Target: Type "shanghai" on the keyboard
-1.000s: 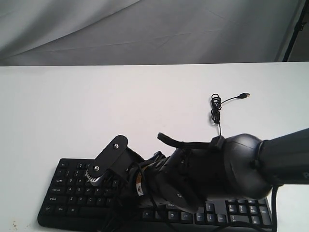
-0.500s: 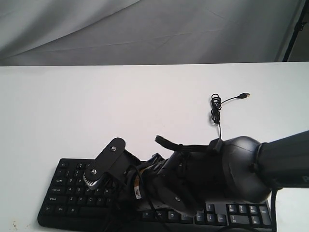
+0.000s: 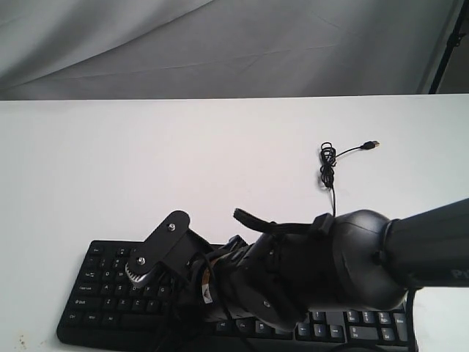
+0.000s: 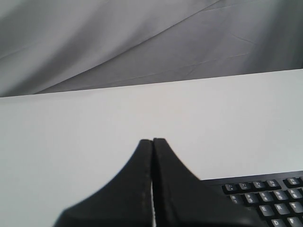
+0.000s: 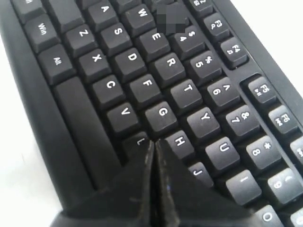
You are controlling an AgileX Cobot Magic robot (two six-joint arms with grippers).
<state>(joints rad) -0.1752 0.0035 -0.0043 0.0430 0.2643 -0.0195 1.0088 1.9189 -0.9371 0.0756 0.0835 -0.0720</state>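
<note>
The black keyboard (image 3: 110, 286) lies along the near edge of the white table, and my right arm (image 3: 330, 271) covers its middle. In the right wrist view my right gripper (image 5: 154, 142) is shut and empty. Its tip sits low over the keyboard (image 5: 132, 59), between the H key (image 5: 180, 142) and a half-hidden key beside it. My left gripper (image 4: 152, 140) is also shut and empty, over bare table, with the keyboard's function-key corner (image 4: 265, 189) off to one side. I do not see the left arm in the exterior view.
The keyboard's thin black cable (image 3: 326, 167) is bundled on the table behind the arm, with its USB plug (image 3: 374, 144) lying loose. A grey cloth backdrop (image 3: 220, 44) hangs behind the white table (image 3: 146, 161).
My right arm and its gripper have barely moved. The keyboard and cable have not moved.
</note>
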